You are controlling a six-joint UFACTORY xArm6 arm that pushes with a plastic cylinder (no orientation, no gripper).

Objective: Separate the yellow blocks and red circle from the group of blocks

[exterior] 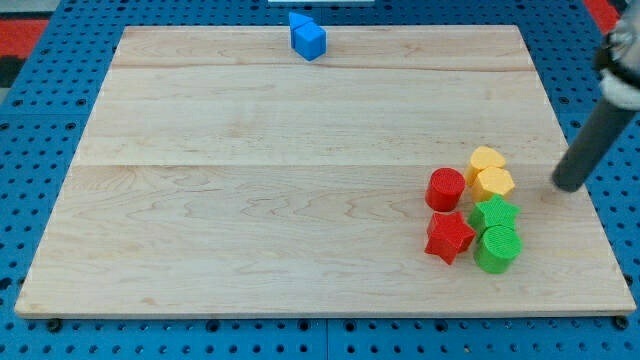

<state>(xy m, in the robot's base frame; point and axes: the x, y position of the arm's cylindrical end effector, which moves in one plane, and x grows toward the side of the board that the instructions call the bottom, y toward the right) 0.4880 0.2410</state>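
A group of blocks sits at the board's lower right. The red circle (446, 189) is at the group's left. Two yellow blocks touch each other at the group's top: a heart-like one (486, 160) and a hexagon-like one (493, 183) just below it. A red star (449, 237) lies under the red circle. A green star (494, 214) and a green circle (497, 249) are at the group's right. My tip (569, 185) is to the right of the yellow blocks, apart from them.
Two blue blocks lie together near the board's top edge, left of centre. The wooden board (250, 200) rests on a blue pegboard. The board's right edge runs close to my tip.
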